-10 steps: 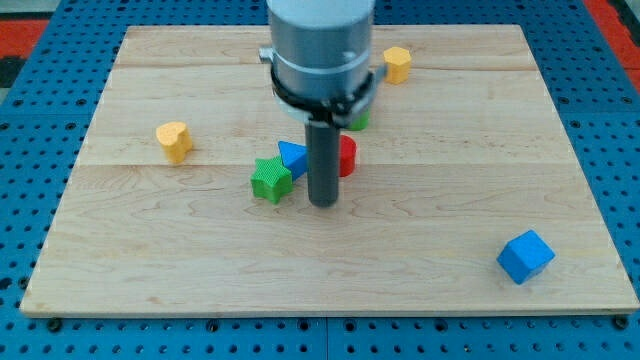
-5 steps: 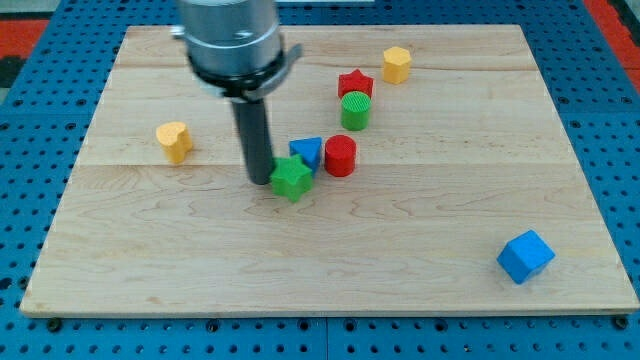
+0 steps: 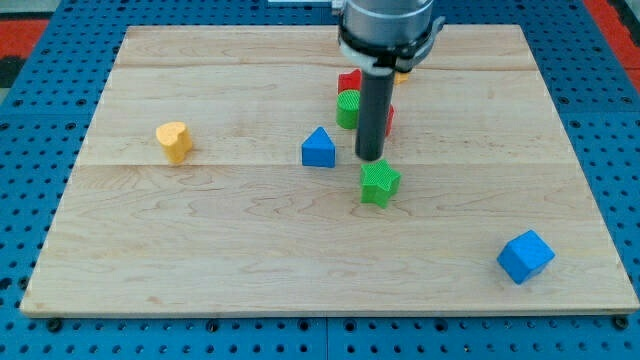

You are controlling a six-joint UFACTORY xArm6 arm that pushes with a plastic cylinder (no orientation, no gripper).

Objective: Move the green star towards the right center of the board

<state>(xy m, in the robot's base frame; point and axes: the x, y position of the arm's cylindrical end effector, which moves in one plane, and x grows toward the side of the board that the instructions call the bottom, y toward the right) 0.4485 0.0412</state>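
Note:
The green star (image 3: 379, 183) lies just right of the board's middle. My tip (image 3: 371, 157) stands just above it in the view, very close to its upper edge. The dark rod rises from there to the arm's grey body at the view's top. A blue triangle block (image 3: 318, 148) sits to the left of the tip.
A green cylinder (image 3: 347, 108) and a red star (image 3: 348, 82) sit left of the rod; a red block (image 3: 389, 119) is partly hidden behind it. A yellow heart block (image 3: 174, 140) lies at the left. A blue cube (image 3: 525, 256) lies at the bottom right. A yellow block is hidden behind the arm.
The green star has slid to the right, away from the blue triangle. My tip moved from the star's left to just above it. The red cylinder has shifted up and right behind the rod.

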